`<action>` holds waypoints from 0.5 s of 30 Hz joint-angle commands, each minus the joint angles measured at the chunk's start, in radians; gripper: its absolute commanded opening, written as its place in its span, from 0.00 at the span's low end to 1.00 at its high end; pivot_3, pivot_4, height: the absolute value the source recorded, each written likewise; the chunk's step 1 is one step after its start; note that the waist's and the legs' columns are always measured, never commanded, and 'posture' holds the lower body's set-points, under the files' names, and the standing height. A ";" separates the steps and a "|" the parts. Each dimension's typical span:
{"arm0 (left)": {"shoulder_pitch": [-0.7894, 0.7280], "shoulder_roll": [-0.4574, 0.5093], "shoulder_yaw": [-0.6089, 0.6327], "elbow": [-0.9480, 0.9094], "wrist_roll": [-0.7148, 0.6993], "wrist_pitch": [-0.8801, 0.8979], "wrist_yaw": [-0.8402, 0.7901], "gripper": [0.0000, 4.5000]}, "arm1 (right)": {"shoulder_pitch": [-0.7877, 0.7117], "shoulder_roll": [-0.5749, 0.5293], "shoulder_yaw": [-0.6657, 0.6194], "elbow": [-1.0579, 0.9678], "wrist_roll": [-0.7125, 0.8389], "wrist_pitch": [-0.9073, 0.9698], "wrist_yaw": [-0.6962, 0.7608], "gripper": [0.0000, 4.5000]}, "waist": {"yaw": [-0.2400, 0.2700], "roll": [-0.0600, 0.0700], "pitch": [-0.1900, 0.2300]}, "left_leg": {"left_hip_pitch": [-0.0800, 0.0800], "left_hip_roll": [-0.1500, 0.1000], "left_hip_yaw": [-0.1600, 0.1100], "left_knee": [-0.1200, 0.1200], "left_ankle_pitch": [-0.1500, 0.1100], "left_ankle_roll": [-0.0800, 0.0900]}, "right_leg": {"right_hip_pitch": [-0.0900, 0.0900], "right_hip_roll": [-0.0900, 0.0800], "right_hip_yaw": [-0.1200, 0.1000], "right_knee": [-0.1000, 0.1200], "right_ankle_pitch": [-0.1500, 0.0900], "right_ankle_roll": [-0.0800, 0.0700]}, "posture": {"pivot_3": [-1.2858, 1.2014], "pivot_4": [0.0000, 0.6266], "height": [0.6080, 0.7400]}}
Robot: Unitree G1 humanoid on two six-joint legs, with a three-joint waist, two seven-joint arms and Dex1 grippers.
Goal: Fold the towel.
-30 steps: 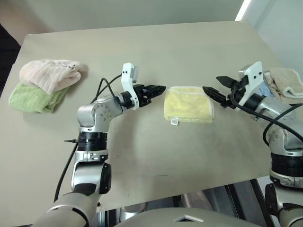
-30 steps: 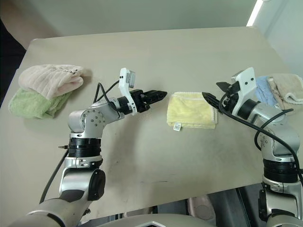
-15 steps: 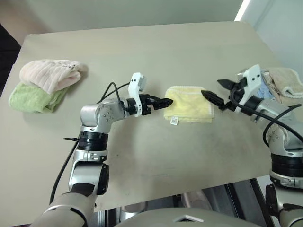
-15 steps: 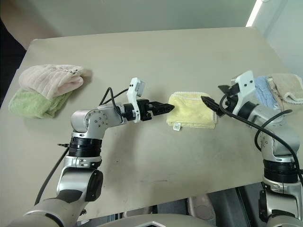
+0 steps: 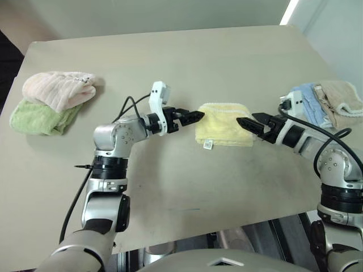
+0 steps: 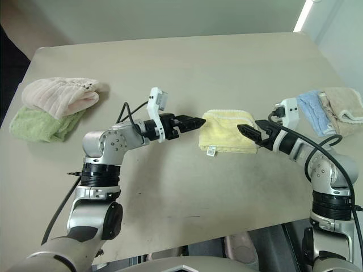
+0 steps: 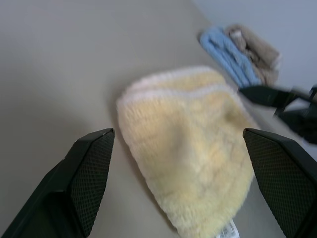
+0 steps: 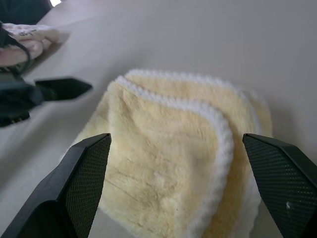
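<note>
Your towel (image 5: 224, 131) lies folded on the table (image 5: 227, 62) between both grippers — left gripper (image 5: 193, 115) and right gripper (image 5: 250, 123) are wide open, holding nothing.

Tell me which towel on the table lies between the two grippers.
The pale yellow towel, folded, mid-table, with a small white tag. The pink and green towels are stacked far left; the light blue and beige ones sit far right.

towel (image 5: 224, 132): pale yellow, white edging | table (image 5: 227, 62): beige
</note>
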 commanded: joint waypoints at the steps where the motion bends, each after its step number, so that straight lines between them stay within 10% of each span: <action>1: -0.021 -0.004 0.014 -0.007 -0.012 -0.027 -0.007 0.99 | -0.013 -0.002 -0.030 -0.018 0.023 0.004 -0.012 1.00 | 0.000 0.000 0.000 | 0.000 0.000 0.000 0.000 0.000 0.000 | 0.000 0.000 0.000 0.000 0.000 0.000 | 0.52 0.24 1.00; 15: -0.006 -0.005 0.040 -0.036 -0.031 -0.034 -0.003 0.99 | -0.016 -0.001 -0.012 0.042 -0.008 -0.009 -0.038 1.00 | -0.001 0.000 0.000 | 0.000 0.000 0.000 0.000 0.000 0.001 | -0.001 0.000 0.001 0.000 0.001 0.001 | 0.52 0.24 1.00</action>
